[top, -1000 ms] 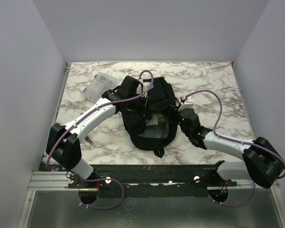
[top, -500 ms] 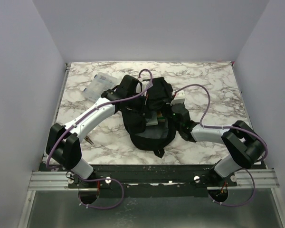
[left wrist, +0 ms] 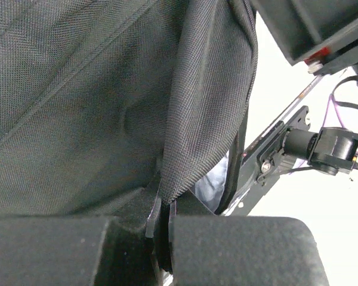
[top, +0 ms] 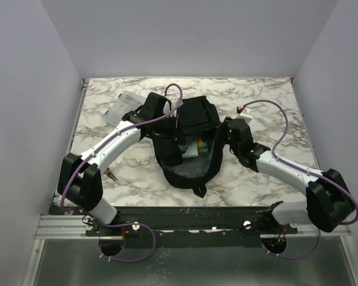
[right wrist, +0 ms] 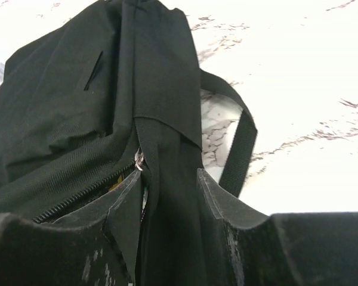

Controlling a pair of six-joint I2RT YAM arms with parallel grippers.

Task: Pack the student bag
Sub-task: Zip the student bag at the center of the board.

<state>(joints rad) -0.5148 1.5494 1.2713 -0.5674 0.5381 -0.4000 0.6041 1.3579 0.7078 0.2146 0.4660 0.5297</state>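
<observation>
The student bag (top: 194, 119), a soft black backpack, lies in the middle of the marble table (top: 268, 95) with its mouth held open. Green, yellow and white items (top: 198, 146) show inside. My left gripper (top: 170, 127) is at the mouth's left edge. In the left wrist view it (left wrist: 164, 205) is shut on a fold of the bag's fabric (left wrist: 77, 107). My right gripper (top: 222, 136) is at the mouth's right edge. In the right wrist view it (right wrist: 167, 190) is closed on a band of the bag (right wrist: 65, 119) beside the zipper (right wrist: 77, 193).
A clear plastic case (top: 124, 107) lies at the back left of the table. A small pointed tool (top: 111, 174) lies near the left arm at the front. A bag strap (right wrist: 241, 149) loops over the marble on the right. Purple cables arch over both arms.
My right arm has swung out to the right and its gripper has pulled the bag's right edge that way. My left gripper has shifted slightly left. The bag's mouth is wider.
</observation>
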